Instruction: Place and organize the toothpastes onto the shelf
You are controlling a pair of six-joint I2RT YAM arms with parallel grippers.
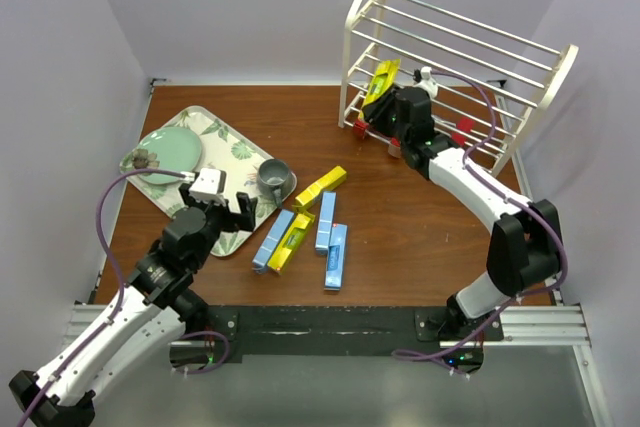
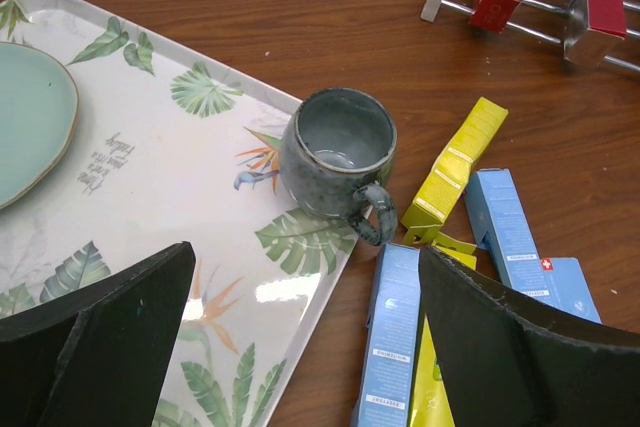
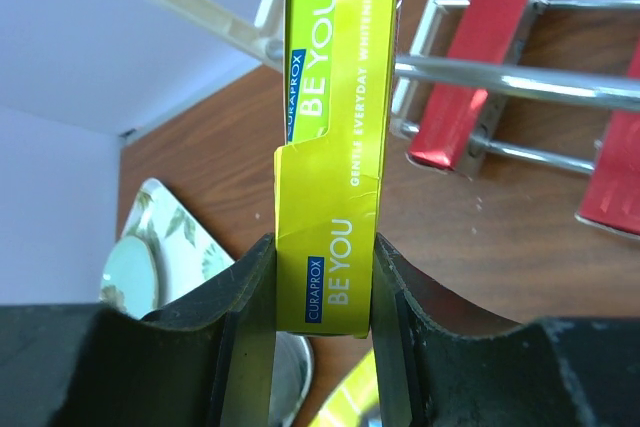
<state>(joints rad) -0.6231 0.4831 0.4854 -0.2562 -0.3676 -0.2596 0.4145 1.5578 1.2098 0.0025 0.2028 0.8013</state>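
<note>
While the right gripper (image 3: 320, 257) pinches a slim yellow-green cardboard toothpaste box (image 3: 340, 87) at the cream-white metal-rod shelf (image 1: 362, 7), red cardboard boxes (image 3: 480, 57) lie on its lowest tier. Left gripper (image 1: 222, 207): jaws spread, over leaf-patterned tray (image 1: 215, 127) edge, near grey mug (image 1: 275, 177). Blue boxes (image 1: 326, 220) and yellow boxes (image 1: 320, 187) loose on brown wooden table (image 1: 420, 237).

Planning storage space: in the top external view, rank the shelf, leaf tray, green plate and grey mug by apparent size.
1. shelf
2. leaf tray
3. green plate
4. grey mug
The shelf rises toward the camera, so its lead over the tray is unsure.
</note>
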